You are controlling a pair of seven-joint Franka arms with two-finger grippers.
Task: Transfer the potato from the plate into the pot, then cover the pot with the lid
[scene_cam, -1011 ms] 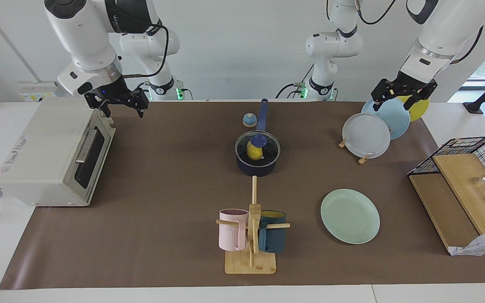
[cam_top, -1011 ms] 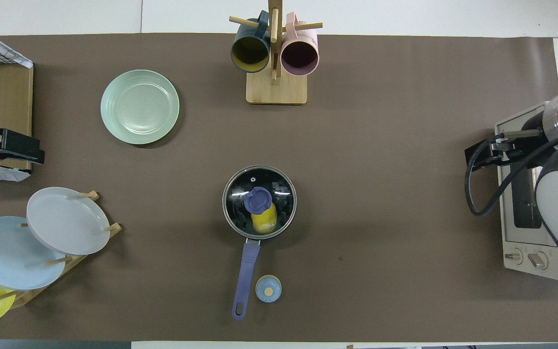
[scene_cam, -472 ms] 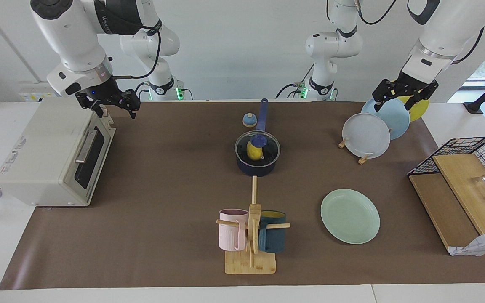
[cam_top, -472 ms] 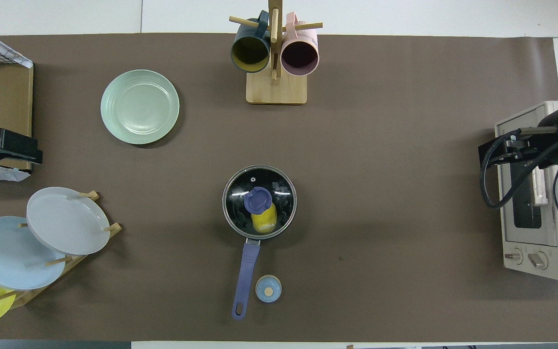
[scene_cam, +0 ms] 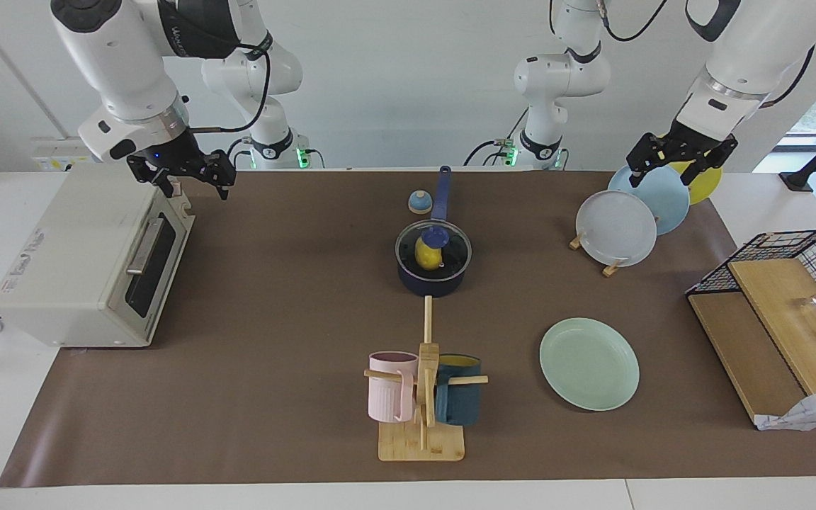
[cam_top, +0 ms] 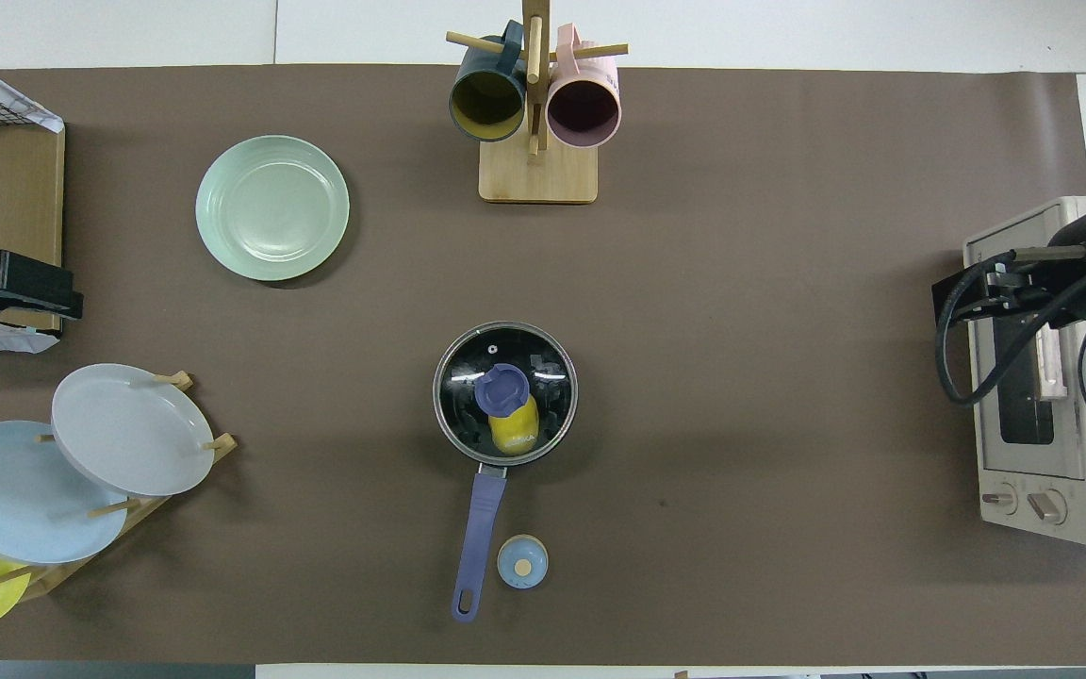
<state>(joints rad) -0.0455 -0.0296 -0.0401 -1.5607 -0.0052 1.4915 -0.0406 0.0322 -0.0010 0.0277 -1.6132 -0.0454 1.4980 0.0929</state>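
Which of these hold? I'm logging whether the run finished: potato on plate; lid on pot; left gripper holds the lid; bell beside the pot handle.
1. The potato lies on the plate. False: it is in the pot; the plate is bare.
2. The lid covers the pot. True.
3. The left gripper holds the lid. False: it is open, empty, near the plate rack.
4. The bell stands beside the pot's handle. True.
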